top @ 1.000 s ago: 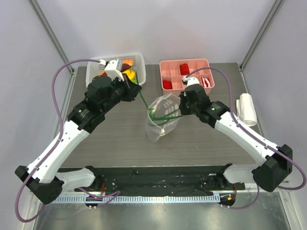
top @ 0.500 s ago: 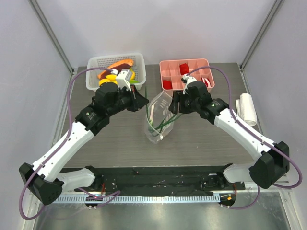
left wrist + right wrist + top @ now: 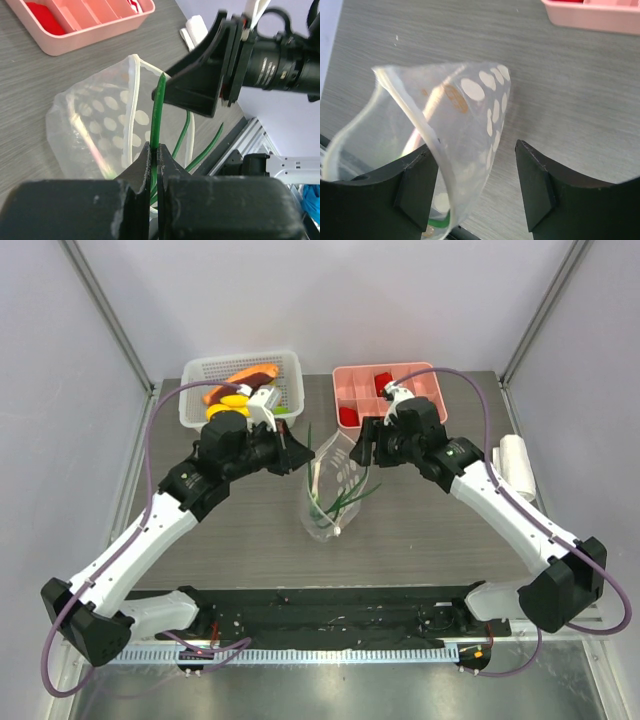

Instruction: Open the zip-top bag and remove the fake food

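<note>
Since one second ago, the right gripper (image 3: 360, 450) has been opened and its hold on the zip-top bag (image 3: 335, 480) released. Over the same interval the left gripper (image 3: 297, 452) has been drawn back from the white basket (image 3: 192, 380) to a position just beside the bag's mouth.

Left jaws are recorded pressed together, pinching one stem of the green piece (image 3: 158, 107); its remaining strands are seen inside the bag. Right jaws are recorded spread, with the bag's zip rim lying between them, against one finger and unclamped.

The bag is found on the table (image 3: 230, 540) between both grippers, mouth raised and open. An orange-and-maroon sausage-like piece (image 3: 243, 377) and yellow bananas (image 3: 228, 400) are noted in the basket. A pink tray (image 3: 355, 385) is noted beyond the right gripper.
</note>
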`<action>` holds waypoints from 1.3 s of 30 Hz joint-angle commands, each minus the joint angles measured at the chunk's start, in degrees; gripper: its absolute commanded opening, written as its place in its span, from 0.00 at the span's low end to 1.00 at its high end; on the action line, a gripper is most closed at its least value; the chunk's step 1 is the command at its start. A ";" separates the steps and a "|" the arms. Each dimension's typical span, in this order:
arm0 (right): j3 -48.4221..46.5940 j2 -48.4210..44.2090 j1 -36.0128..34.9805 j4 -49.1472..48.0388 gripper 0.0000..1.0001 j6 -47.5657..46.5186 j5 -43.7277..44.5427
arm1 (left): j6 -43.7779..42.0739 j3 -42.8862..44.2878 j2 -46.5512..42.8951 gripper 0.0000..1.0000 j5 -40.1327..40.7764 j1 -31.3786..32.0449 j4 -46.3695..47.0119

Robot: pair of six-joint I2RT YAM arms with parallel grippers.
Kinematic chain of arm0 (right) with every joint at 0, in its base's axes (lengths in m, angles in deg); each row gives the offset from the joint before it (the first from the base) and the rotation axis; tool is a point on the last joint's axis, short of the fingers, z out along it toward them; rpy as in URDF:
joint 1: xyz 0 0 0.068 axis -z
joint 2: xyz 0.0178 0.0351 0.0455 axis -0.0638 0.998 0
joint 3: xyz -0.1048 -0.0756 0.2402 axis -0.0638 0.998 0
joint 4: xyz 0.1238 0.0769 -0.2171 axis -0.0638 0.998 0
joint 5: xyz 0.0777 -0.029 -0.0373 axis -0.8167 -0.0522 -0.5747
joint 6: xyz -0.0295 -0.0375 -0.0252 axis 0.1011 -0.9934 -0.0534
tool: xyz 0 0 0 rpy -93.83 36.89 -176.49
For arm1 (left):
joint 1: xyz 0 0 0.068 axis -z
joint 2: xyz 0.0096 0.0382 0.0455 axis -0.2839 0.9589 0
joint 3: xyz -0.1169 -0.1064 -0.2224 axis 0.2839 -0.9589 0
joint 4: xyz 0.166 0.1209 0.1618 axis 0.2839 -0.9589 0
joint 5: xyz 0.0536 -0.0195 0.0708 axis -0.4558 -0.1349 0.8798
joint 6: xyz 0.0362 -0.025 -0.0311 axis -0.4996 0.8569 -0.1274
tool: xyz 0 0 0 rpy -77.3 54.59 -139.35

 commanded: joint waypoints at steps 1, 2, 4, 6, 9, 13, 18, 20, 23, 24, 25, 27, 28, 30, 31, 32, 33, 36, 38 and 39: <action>-4.84 1.16 0.25 -1.03 0.66 -0.31 -0.92 | -0.46 2.09 1.26 0.00 -4.37 -0.02 2.50; -5.02 1.25 0.16 -1.02 0.65 -0.57 -0.14 | -0.37 2.09 1.35 0.00 -4.81 -0.02 2.33; -4.84 1.33 0.16 -1.02 0.52 -1.36 -0.22 | -0.64 2.00 1.17 0.00 -5.07 -0.02 2.41; -4.23 1.95 0.16 -0.94 0.30 -1.63 -0.92 | -0.72 2.17 1.00 0.00 -5.25 -0.02 2.59; -3.00 2.83 0.25 -1.55 0.06 -2.24 -2.40 | -0.38 3.31 1.08 0.00 -6.65 -0.02 3.55; -0.63 1.17 -0.19 -3.92 0.01 -2.51 -1.28 | 2.95 6.55 2.48 0.00 -7.27 -0.02 6.36; 0.26 -2.18 -0.72 -4.80 0.01 -4.53 2.59 | 7.97 14.46 5.65 0.00 -8.05 -0.02 11.80; 0.43 -2.70 -0.72 -4.89 0.01 -5.49 2.77 | 9.64 18.15 6.88 0.00 -7.02 -0.02 12.96; 1.22 -4.46 -0.90 -5.42 0.01 -6.11 4.79 | 11.13 21.58 7.41 0.00 0.53 -0.55 10.77; 1.40 -4.99 -0.98 -5.59 0.01 -6.46 5.14 | 12.18 22.12 7.67 0.00 2.73 -0.90 9.54; 1.66 -5.34 -1.16 -5.59 0.01 -6.90 7.23 | 13.24 22.21 7.67 0.00 6.49 -1.51 7.88; 2.01 -5.87 -1.42 -5.86 0.01 -7.34 8.65 | 14.39 21.25 7.85 0.01 8.45 -1.60 7.60; 2.45 -6.65 -1.77 -6.38 0.01 -7.43 8.49 | 14.65 20.98 8.37 0.00 8.72 -1.60 7.08; 2.54 -7.19 -2.91 -7.52 0.01 -7.43 8.83 | 15.61 20.81 11.17 0.00 4.61 -1.60 6.81; 2.02 -6.84 -3.61 -7.35 0.01 -7.52 9.36 | 16.23 20.63 11.97 0.00 2.42 -1.60 8.63; 1.67 -6.32 -3.62 -6.66 0.01 -7.34 9.54 | 17.11 20.11 12.68 0.00 -2.91 -1.60 10.57; 1.14 -6.05 -3.53 -6.21 0.01 -6.82 10.24 | 19.12 18.71 13.03 0.00 -4.88 -1.60 13.02; 0.70 -4.29 -3.53 -4.54 0.01 -6.12 13.66 | 21.07 18.42 12.34 0.00 -9.37 -1.69 20.59; 0.87 -3.76 -3.62 -3.67 0.01 -5.76 16.55 | 20.20 20.88 12.51 0.00 -11.30 -2.30 18.17; 0.87 -3.59 -3.53 -3.14 0.01 -4.98 17.88 | 19.24 22.90 12.51 0.00 -10.97 -2.48 15.62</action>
